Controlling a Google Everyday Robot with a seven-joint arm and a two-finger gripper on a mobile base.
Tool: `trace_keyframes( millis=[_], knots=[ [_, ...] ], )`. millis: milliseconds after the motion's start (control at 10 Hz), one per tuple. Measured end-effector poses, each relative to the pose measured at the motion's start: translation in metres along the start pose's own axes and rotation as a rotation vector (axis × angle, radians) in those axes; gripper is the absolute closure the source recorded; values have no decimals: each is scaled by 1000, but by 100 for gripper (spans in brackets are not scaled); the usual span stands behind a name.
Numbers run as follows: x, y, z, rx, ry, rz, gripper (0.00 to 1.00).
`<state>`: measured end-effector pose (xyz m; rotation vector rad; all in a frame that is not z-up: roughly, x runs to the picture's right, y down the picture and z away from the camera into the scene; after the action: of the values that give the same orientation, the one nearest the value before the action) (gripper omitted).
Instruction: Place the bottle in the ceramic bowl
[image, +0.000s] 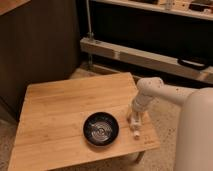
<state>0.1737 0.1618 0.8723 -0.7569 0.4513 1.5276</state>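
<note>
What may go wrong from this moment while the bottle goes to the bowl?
The pincer is low at the bottle, which is near the right edge of the table; a nudge or weak grip may send it off the side. The ceramic bowl is close beside the bottle; a low carry may hit its rim.

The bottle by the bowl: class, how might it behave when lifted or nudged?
The bottle, small and slim, is probably light. It seems to lie flat, so it may roll on the table. The gripper is closing on it.
</note>
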Motion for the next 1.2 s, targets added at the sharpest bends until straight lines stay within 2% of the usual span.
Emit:
trace_keyframes(
  millis=[200, 300, 500, 700, 800, 900, 1000, 1200],
  knots=[
    [4, 24, -8, -47, -1, -58, 100],
    [16, 57, -24, -96, 0, -124, 100],
    [34, 110, -50, -137, -5, -212, 100],
    [65, 184, -89, -187, -24, -354, 100],
    [79, 215, -97, -203, -32, -419, 98],
    [90, 237, -102, -216, -42, -474, 93],
    [104, 264, -104, -232, -61, -535, 80],
    [116, 281, -97, -264, -95, -562, 62]
  ],
)
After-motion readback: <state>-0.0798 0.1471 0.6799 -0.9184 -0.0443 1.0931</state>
